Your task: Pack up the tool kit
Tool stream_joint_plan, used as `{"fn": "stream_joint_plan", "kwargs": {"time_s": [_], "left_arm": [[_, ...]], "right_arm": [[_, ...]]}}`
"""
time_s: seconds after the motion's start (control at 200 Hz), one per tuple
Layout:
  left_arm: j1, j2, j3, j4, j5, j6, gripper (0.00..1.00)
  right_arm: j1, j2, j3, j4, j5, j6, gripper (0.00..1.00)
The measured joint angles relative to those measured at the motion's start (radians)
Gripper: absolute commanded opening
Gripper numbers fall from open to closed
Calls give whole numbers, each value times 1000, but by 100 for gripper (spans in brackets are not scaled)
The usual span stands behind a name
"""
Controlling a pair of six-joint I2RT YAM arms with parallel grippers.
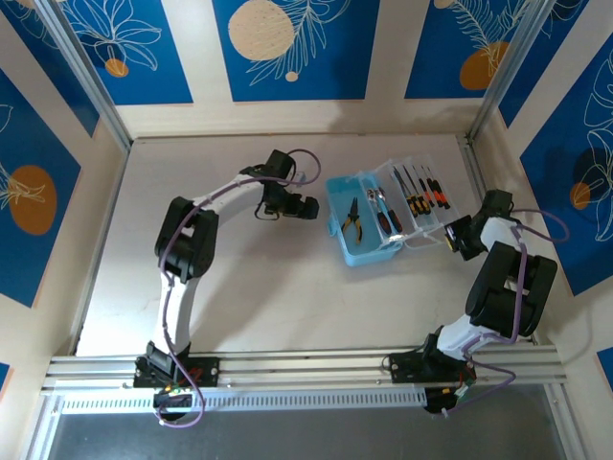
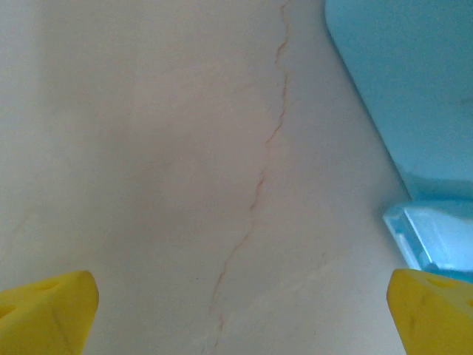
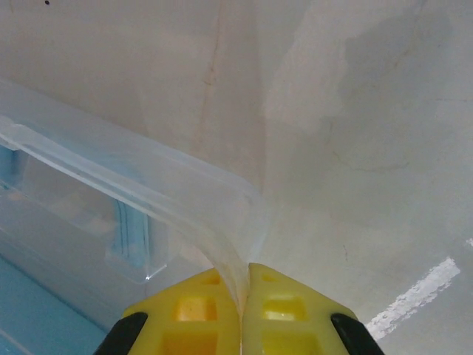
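Clearly, the right gripper is closed on the thin edge of the clear lid. In the right wrist view its two yellow, ribbed fingers are pressed together, and the transparent plastic sheet is pinched between them. This contact cannot be made out from above, where the gripper is seen just at the near right corner of the lid.

From above the whole tool kit is seen. One light-blue case, rectangular with rounded corners, is lying between the two grippers, to the left of the right one and to the right of the left gripper. The lid is folded open toward the right gripper. One pair of yellow-handled pliers is laid inside the blue tray. Beside it are two silver tools. A row of small screwdrivers with black and red handles is kept in the lid; about five can be counted.

In the left wrist view the two yellow fingertips are spread wide with nothing between them. They are held over a pale, smooth table with one thin reddish vein. A corner of the blue case is seen ahead and to the right of them, and it is not touched.
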Motion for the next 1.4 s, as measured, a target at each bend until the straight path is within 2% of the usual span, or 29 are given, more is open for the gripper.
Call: {"fn": "stream_joint_plan", "kwargs": {"time_s": [0.395, 0.895, 1.141, 1.401], "left_arm": [[-14, 76, 76, 0, 10, -37, 100], [-14, 100, 124, -43, 10, -49, 100], [-13, 108, 139, -57, 12, -49, 100], [-11, 110, 142, -58, 14, -57, 100]], "right_arm": [[92, -64, 19, -53, 128, 1, 0], [270, -262, 86, -204, 336, -18, 0], [435, -325, 143, -301, 473, -17, 0], [704, -357, 198, -410, 628, 17, 0]]}}
